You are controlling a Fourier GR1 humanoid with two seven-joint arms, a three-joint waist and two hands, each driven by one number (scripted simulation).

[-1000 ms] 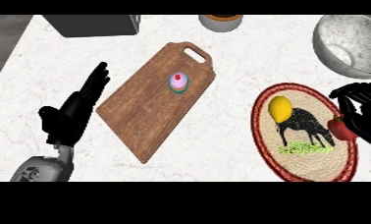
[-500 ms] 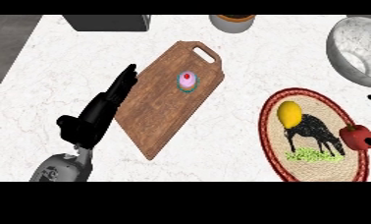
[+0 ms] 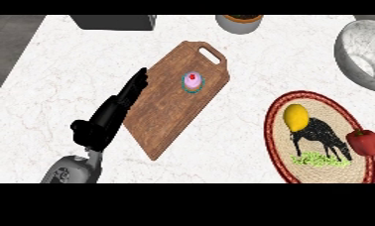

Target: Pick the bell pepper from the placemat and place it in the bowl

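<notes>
One hand shows: the left hand [image 3: 102, 123], at lower left, fingers [image 3: 134, 87] straight and holding nothing, lying along the wooden cutting board's [image 3: 172, 106] left edge. Right hand: out of view. Red bell pepper [image 3: 362, 141] sits on the round woven placemat [image 3: 282, 136] at its right rim, cut by the frame edge, well right of the left hand; long axis cannot be told. Yellow lemon [image 3: 295, 117] lies beside it. Farther back, a cupcake [image 3: 192, 81] on the board; the grey bowl [image 3: 351, 59] at far right, with bare bench [image 3: 278, 71] between placemat and bowl. The right side is judged nearer for the reach.
</notes>
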